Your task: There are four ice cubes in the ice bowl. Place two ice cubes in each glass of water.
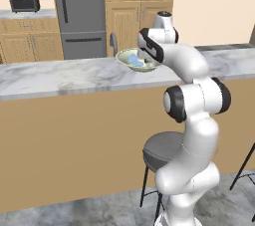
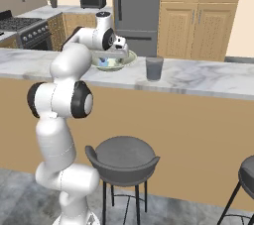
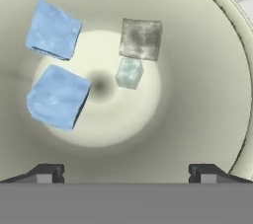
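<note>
The white arm's two-finger end effector hangs just above the wide, shallow, pale yellowish-green ice bowl, its dark tips spread wide with nothing between them. Four small ice cubes lie inside: two pale blue ice cubes side by side, one grey cube and a smaller clear cube touching it. The bowl sits on the grey marbled bench, with a short grey see-through glass of water near it.
</note>
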